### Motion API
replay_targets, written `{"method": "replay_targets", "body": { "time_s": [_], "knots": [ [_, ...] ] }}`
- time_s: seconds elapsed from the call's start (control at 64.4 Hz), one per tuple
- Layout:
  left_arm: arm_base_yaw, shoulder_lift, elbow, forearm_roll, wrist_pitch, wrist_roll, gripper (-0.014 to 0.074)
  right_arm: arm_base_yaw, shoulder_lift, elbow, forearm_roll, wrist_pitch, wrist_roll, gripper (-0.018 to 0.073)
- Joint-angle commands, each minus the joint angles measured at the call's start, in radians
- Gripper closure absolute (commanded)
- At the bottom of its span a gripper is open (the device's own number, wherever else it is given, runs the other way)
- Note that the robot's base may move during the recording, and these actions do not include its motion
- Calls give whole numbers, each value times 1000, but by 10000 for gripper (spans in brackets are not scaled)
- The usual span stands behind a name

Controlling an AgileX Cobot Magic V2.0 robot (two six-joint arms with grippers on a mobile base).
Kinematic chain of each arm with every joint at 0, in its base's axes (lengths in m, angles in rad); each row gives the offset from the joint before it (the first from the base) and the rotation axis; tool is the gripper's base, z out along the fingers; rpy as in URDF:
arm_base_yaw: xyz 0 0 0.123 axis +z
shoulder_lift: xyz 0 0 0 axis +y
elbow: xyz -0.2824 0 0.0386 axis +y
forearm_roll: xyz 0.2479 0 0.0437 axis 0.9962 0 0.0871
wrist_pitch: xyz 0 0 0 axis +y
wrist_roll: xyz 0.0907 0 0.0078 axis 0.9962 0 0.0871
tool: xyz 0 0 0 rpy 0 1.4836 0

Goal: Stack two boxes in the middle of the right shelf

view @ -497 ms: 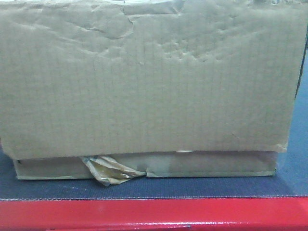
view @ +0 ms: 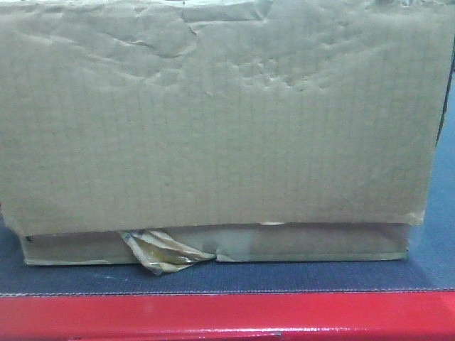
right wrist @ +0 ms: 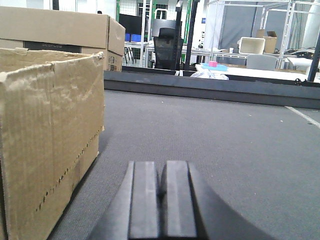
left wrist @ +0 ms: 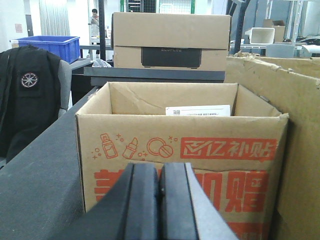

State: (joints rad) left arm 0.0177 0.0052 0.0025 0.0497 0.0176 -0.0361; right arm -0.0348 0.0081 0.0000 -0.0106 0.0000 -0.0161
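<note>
Exterior front-facing view has the tall box (view: pixel 220 114) resting on the shallow box (view: pixel 298 245), both on a grey deck (view: pixel 213 278) behind a red beam (view: pixel 227 312). No steel shelf shows in any view, so the stack looks to be short of its target level.

The main risks, as I judge them:
- The tall box overhangs the shallow one at both ends, so a lift from below could let it slide or tip.
- Its face is dimpled and soft, so a hard squeeze may buckle the wall rather than hold it.
- The loose tape tag (view: pixel 160 250) could snag on the deck edge.
- The left claw (left wrist: pixel 159 200) has its jaws pressed together and holds nothing. A printed open box (left wrist: pixel 185 150) stands close ahead of it and could be shoved by a forward reach.
- The right claw (right wrist: pixel 162 200) is likewise pressed together and empty. A plain brown carton (right wrist: pixel 50 140), probably the tall box, stands near on its left, and a sideways swing could knock it.

Ahead of the right claw the grey felt worktop (right wrist: pixel 210 135) runs bare to a dark rail. Beyond it are an office chair (right wrist: pixel 166 45) and metal frames, and far left of the left claw a blue bin (left wrist: pixel 47 45).
</note>
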Motion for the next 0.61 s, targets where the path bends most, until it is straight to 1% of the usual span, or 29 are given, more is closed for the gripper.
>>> {"method": "replay_targets", "body": {
  "time_s": [0.0,0.078,0.155,0.202,0.28,0.357,0.404,0.497,0.59],
  "knots": [
    [0,-5,-2,-1,-5,-1,689,-5,-8,0,-1,-17,-2,721],
    [0,-5,-2,-4,8,-1,689,-5,-8,0,-1,-17,-2,721],
    [0,-5,-26,-50,48,-1,689,-5,-8,0,-1,-17,-2,721],
    [0,-5,-68,-98,112,-1,689,-5,-8,0,-1,-17,-2,721],
    [0,-5,-152,-124,217,-1,689,-5,-8,0,-1,-17,-2,721],
    [0,19,-247,-126,342,-1,689,-5,-8,0,-1,-17,-2,721],
    [0,50,-307,-126,393,-1,689,-5,-8,0,-1,-17,-2,721],
    [0,140,-418,-124,501,-1,689,-5,-8,0,-1,-17,-2,721],
    [0,252,-520,-124,633,-1,689,-5,-8,0,-1,-17,-2,721]
  ]
}}
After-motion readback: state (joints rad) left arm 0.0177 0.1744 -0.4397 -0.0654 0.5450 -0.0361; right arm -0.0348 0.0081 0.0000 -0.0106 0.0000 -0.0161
